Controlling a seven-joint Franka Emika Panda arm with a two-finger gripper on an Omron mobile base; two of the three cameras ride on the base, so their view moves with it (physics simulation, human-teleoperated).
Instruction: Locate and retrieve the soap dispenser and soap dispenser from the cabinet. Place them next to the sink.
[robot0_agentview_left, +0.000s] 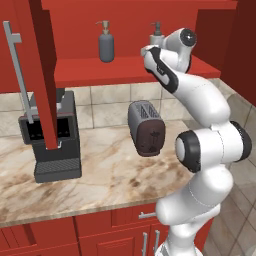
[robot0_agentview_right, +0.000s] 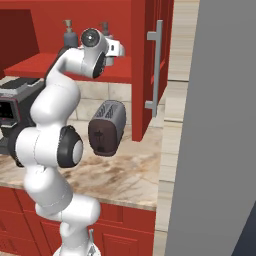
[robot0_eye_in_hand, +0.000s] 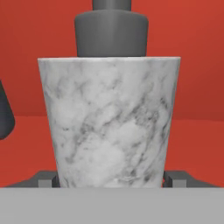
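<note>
1. Two soap dispensers stand on the red shelf (robot0_agentview_left: 90, 72) of the open cabinet (robot0_agentview_right: 145, 30): a dark grey dispenser (robot0_agentview_left: 106, 46) with a tan pump, and a marbled white-grey dispenser (robot0_eye_in_hand: 109, 122) with a dark grey pump.
2. In the left base view the dark grey dispenser stands alone toward the middle of the shelf; the marbled one sits to its right, well apart from it, its body mostly hidden behind the arm's wrist.
3. The gripper (robot0_eye_in_hand: 109, 183) reaches into the cabinet at shelf height. In the hand view the marbled dispenser stands close up between the two fingertips (robot0_eye_in_hand: 46, 180), one at each lower side of the bottle. Whether the pads press on it cannot be told.
4. One cabinet door (robot0_agentview_left: 42, 75) with a long grey bar handle (robot0_agentview_left: 17, 70) hangs open at the left of the left base view; a second red door with a grey handle (robot0_agentview_right: 156, 67) stands open to the arm's right.
5. On the marble table (robot0_agentview_left: 100, 175) below sit one dark toaster (robot0_agentview_left: 146, 127) and one dark coffee machine (robot0_agentview_left: 50, 137), with bare surface between them and toward the front edge.
6. Red base units (robot0_agentview_left: 75, 235) run under the table.
7. A tall grey panel (robot0_agentview_right: 215, 130) closes off the right side of the right base view.
</note>
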